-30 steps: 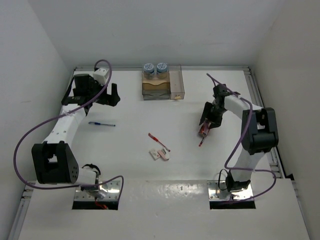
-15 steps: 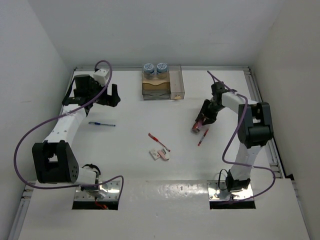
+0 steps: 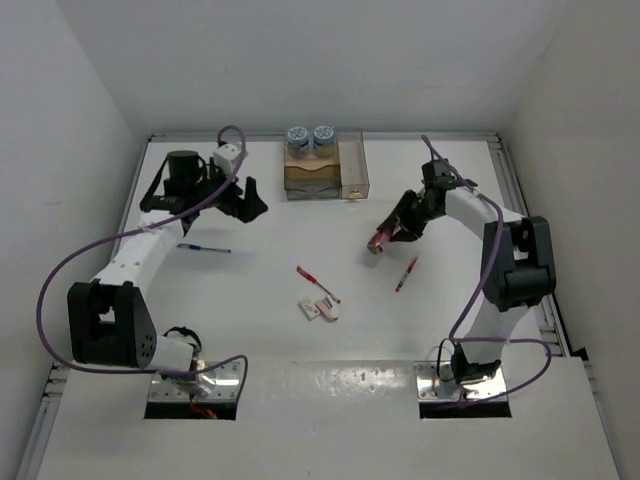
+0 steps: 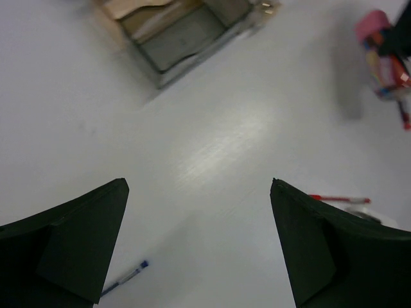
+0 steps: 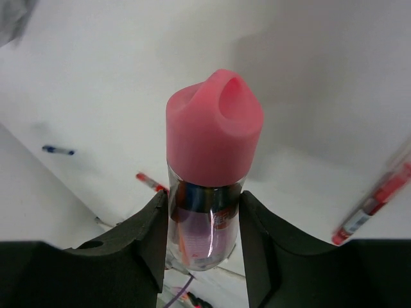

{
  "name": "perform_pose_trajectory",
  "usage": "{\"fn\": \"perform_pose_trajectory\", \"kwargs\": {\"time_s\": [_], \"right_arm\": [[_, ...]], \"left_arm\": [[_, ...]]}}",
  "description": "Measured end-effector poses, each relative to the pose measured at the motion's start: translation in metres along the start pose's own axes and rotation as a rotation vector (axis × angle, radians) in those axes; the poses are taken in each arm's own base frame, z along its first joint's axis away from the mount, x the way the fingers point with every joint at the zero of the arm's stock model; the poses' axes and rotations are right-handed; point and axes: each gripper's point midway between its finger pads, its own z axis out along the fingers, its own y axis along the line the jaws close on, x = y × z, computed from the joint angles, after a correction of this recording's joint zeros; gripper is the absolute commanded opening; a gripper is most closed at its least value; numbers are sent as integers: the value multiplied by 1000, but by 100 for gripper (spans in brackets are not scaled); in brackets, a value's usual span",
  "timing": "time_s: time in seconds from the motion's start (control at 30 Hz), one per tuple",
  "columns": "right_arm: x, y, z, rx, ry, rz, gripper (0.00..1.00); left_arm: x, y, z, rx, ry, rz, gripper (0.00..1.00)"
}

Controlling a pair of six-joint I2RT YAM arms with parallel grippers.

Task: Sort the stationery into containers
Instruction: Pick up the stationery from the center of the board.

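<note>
My right gripper [image 3: 385, 236] is shut on the pink chunky piece [image 3: 378, 242], a clear tube with a pink cap [image 5: 214, 144], held above the table right of centre. My left gripper [image 3: 243, 200] is open and empty, left of the clear-walled organiser [image 3: 325, 172]. Two blue-grey rolls [image 3: 310, 135] sit at the organiser's back. A blue pen [image 3: 203, 248] lies below the left gripper, and shows in the left wrist view [image 4: 125, 277]. One red pen [image 3: 318, 284] lies mid-table, another [image 3: 405, 273] below the right gripper. White-pink erasers [image 3: 320, 309] lie near the centre.
White walls enclose the table on the left, back and right. A rail runs along the right edge [image 3: 520, 190]. The arm bases stand at the near edge. In the left wrist view the organiser [image 4: 186, 32] is ahead and the pink piece [image 4: 376, 29] is at far right.
My right gripper has lifted the pink piece and carried it left, away from the red pen on the table. My left gripper has swung right, nearer the organiser.
</note>
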Motion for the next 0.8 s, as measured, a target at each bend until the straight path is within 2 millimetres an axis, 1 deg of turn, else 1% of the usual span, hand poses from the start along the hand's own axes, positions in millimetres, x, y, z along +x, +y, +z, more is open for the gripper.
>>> {"fn": "perform_pose_trajectory", "kwargs": {"time_s": [0.03, 0.1, 0.2, 0.27, 0.33, 0.43, 0.53, 0.63, 0.73, 0.8], "right_arm": [[1, 7, -3, -15, -12, -13, 0], [5, 25, -10, -56, -38, -55, 0], [14, 49, -15, -110, -62, -117, 0], [21, 66, -19, -153, -80, -164, 0], [28, 82, -22, -205, -103, -215, 0], [34, 100, -31, -276, -136, -271, 0], [35, 118, -42, -343, -177, -316, 0], [36, 134, -53, -398, -214, -356, 0], [42, 147, -60, -443, -231, -393, 0], [45, 152, -63, -460, -234, -408, 0]], "left_arm": [[0, -16, 4, 55, 2, 18, 99], [0, -55, 12, 190, 14, 47, 99], [-4, -105, 21, 361, 21, 34, 99], [-5, -131, 25, 455, 29, -10, 99], [-7, -152, 28, 538, 42, -61, 98], [-12, -174, 33, 635, 65, -123, 98], [-19, -185, 38, 679, 72, -149, 97], [-22, -196, 39, 704, 78, -160, 96], [-21, -206, 42, 722, 93, -175, 95], [-19, -211, 45, 717, 105, -184, 94]]}}
